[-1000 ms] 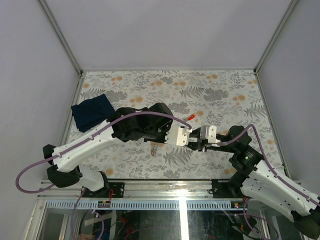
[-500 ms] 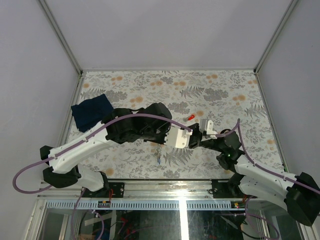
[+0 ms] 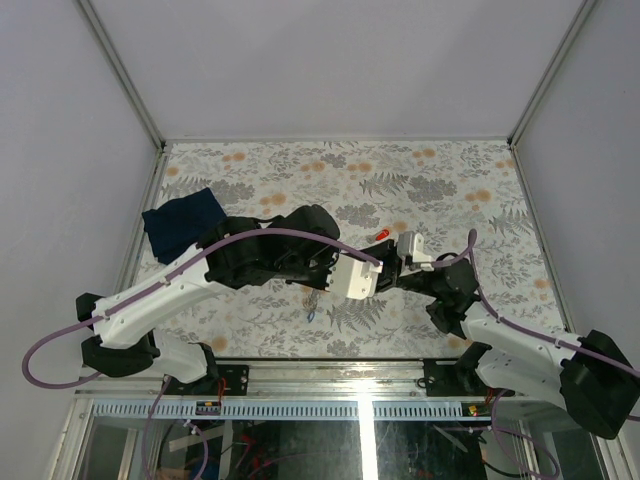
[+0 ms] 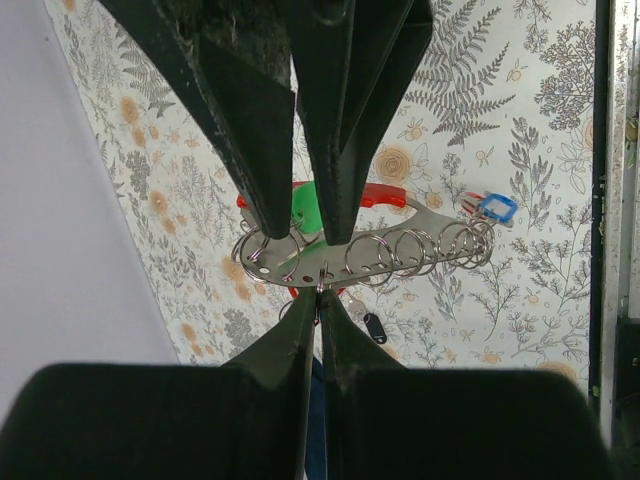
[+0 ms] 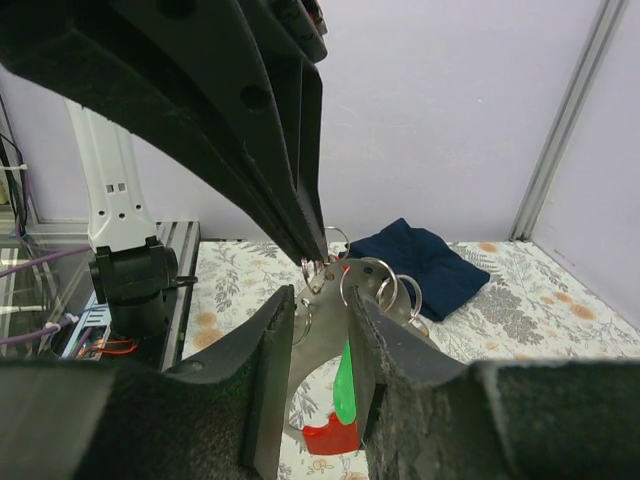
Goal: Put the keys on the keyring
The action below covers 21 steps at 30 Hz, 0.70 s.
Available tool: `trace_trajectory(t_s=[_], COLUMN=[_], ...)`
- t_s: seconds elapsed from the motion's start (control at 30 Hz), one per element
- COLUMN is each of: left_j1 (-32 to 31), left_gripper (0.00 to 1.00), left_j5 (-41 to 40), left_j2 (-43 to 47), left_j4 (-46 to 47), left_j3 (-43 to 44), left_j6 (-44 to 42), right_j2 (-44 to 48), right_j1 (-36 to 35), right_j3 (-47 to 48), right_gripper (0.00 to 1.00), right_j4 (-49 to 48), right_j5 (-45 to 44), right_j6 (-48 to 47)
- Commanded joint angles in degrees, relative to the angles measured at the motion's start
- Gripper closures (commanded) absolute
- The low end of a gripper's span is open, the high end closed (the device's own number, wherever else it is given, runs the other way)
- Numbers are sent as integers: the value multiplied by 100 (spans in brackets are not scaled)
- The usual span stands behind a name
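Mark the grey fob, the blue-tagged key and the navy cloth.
grey fob [image 4: 328, 260]: left wrist view, middle of plate.
blue-tagged key [image 4: 497, 208]: left wrist view, blue tag.
navy cloth [image 3: 183, 224]: top view, its centre.

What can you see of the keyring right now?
The keyring is a flat grey metal plate with small holes, a row of thin split rings along it and a red curved strap behind. A green tag and a blue tag sit on it. It is held in the air, the left claw and the right claw pinching it from opposite edges.
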<state>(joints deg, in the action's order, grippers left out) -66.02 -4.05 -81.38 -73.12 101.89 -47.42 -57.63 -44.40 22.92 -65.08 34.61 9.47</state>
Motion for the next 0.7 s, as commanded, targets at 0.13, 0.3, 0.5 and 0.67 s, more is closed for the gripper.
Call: trace_trajectory(t_s=[0.13,0.3,0.5,0.67], left_j1=[-85,-95,-103,-115], left_gripper=[100,100,100,100], left_j5=[-31,-60,-77,-106], left_j2=[45,49,26,5], left_j4=[184,184,184,184], left_j3=[219,218,193,208], left_j6=[-101,-94,-86,-72], right_j2=[-338,-472,-510,-547], right_j1=[-34,-68,-95,-145], right_j3=[452,510,553,590], right_gripper=[65,66,67,70], right_j4=[-497,-540,-536,-517], right_j5=[213,300,324,407], right_j6=[-10,1,14,31])
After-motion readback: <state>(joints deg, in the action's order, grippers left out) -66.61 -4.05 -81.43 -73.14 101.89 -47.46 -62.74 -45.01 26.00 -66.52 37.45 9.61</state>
